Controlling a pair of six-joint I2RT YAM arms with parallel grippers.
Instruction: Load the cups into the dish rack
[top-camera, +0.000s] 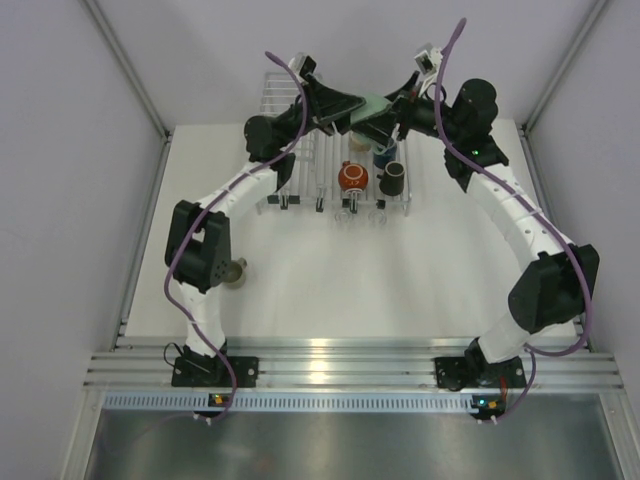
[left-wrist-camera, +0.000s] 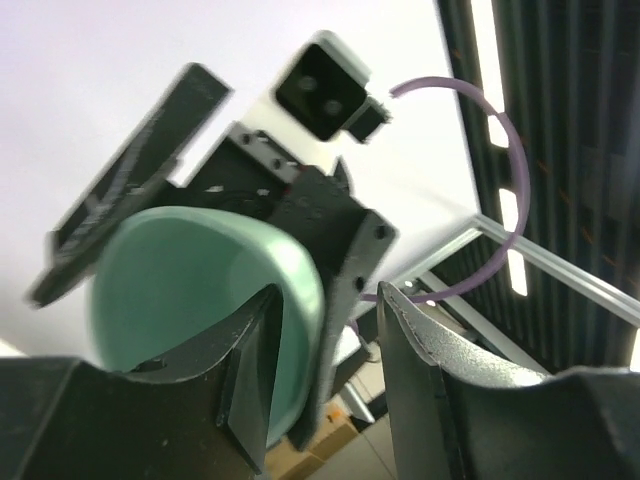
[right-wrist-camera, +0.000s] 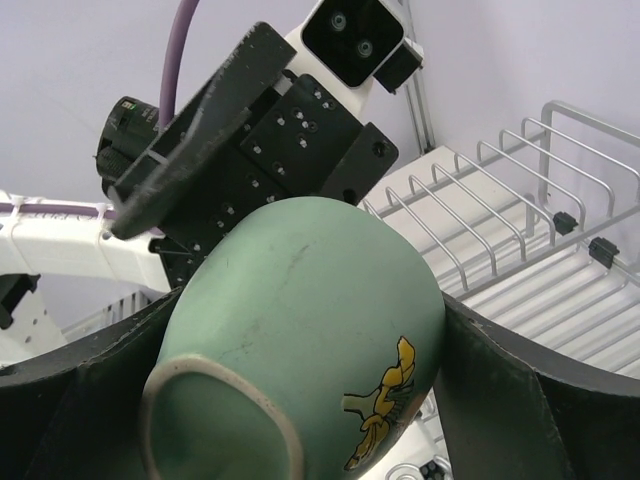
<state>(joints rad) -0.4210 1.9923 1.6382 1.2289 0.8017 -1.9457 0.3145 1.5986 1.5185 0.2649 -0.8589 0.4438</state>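
Top external: 2 arms arched forward, wrists meeting above the silver wire dish rack (top-camera: 310, 172). Pinched at its sides by right gripper (right-wrist-camera: 300, 350): smooth, rounded mint-teal cup (right-wrist-camera: 300, 290), tilted, aloft. Left gripper (left-wrist-camera: 330, 300) parted, straddling the cup's rim, 1 textured black finger inside.

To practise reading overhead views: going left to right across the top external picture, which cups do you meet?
In order: olive-grey cup on the table → orange-red cup in the dish rack → brown cup. The held mint cup and the blue cup overlap these, so omitted.
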